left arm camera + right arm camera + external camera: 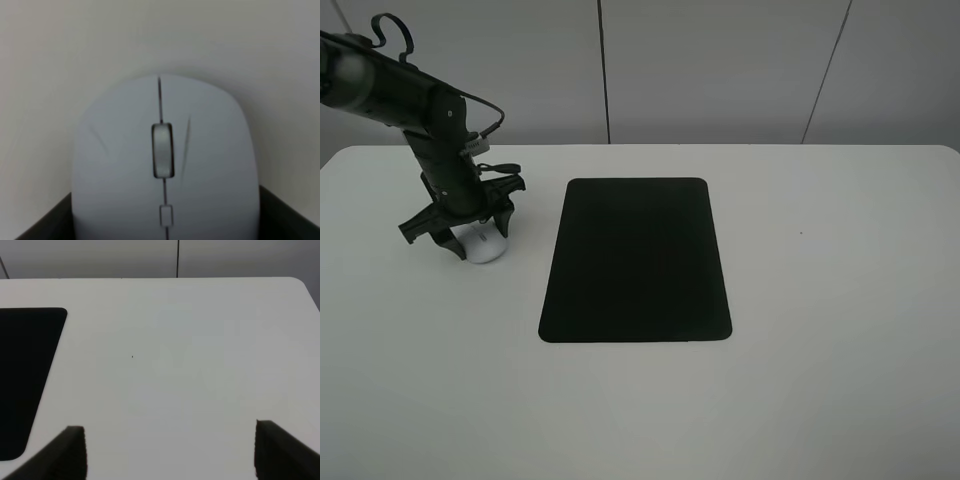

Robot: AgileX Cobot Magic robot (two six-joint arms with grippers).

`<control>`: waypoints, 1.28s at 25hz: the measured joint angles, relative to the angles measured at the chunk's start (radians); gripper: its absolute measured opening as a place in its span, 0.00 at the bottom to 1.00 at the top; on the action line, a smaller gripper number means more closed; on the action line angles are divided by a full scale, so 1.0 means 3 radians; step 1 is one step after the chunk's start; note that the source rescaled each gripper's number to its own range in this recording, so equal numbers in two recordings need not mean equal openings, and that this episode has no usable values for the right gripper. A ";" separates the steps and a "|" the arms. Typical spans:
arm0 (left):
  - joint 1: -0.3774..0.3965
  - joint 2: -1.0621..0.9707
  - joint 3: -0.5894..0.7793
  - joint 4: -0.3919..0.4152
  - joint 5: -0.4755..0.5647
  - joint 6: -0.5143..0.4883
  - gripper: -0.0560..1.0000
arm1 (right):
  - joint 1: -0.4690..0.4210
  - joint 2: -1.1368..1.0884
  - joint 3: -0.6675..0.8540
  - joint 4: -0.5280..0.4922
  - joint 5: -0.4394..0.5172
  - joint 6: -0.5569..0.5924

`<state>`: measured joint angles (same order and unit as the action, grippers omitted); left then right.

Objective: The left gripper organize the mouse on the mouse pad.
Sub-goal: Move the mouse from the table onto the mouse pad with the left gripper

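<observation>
The white mouse (487,247) lies on the table left of the black mouse pad (636,260), apart from it. My left gripper (475,235) is lowered over the mouse, open, with a finger on each side. In the left wrist view the mouse (165,160) fills the frame, its grey scroll wheel in the middle, and the dark fingers (45,222) show at both lower corners right beside its flanks. The gripper (165,215) straddles the mouse's rear. My right gripper (170,445) hangs open over bare table, out of the exterior high view.
The white table (820,300) extends wide to the right of the pad. One edge and corner of the pad (25,375) show in the right wrist view. A grey panelled wall rises behind the table's far edge.
</observation>
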<state>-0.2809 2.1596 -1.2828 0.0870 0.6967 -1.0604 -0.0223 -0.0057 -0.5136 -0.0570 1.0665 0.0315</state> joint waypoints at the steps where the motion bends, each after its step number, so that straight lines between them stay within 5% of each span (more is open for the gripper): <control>1: 0.0000 0.0000 0.0000 0.0021 -0.0011 0.0000 0.07 | 0.0000 0.0000 0.0000 0.0000 0.0000 0.0000; 16: 0.0000 -0.0064 0.0015 0.0211 0.0057 0.0040 0.07 | 0.0000 0.0000 0.0000 -0.0008 0.0000 0.0000; 32: -0.0135 -0.0653 0.0022 0.0389 0.0141 0.1064 0.07 | 0.0000 0.0000 0.0000 -0.0008 0.0000 0.0000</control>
<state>-0.3214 1.9638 -1.2763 0.2038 0.7389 -0.7413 -0.0223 -0.0057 -0.5136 -0.0593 1.0665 0.0315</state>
